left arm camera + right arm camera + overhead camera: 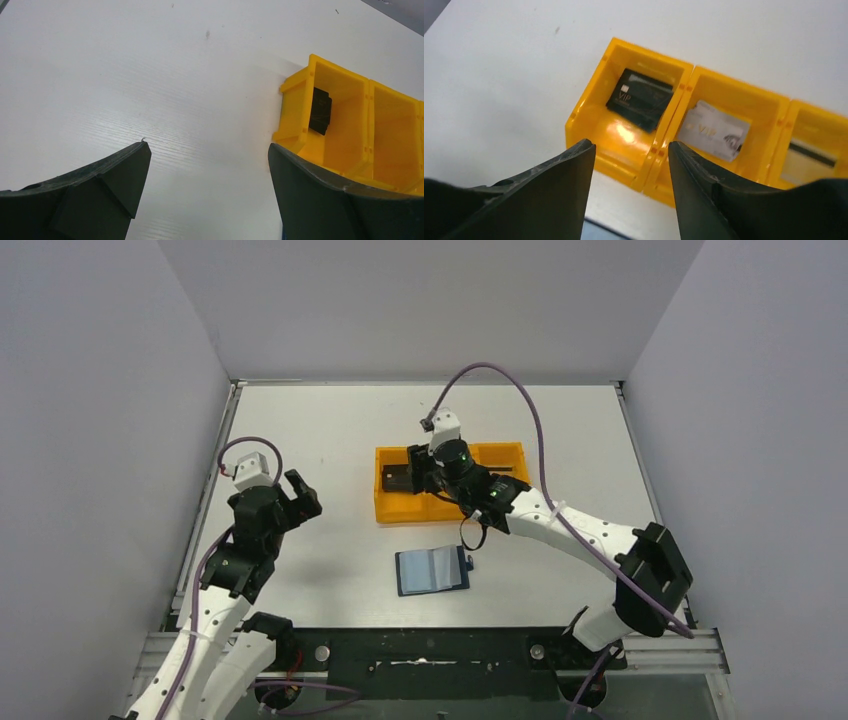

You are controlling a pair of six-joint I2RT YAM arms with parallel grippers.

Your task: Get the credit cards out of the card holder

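The card holder (432, 570) lies open on the table, dark blue with lighter pockets, near of the orange tray (505, 457). Three credit cards lie in the tray: a black one (640, 99) in the left compartment, a silver-grey one (714, 131) in the middle, and a gold-tan one with a dark stripe (806, 160) on the right. My right gripper (630, 146) hangs open and empty over the tray's near left part (418, 477). My left gripper (295, 495) is raised at the left, open and empty (207, 149), apart from everything.
The tray (350, 125) stands in mid-table with its black card (320, 111) leaning in the end compartment. White walls enclose the table on three sides. A purple cable arcs above the right arm (590, 535).
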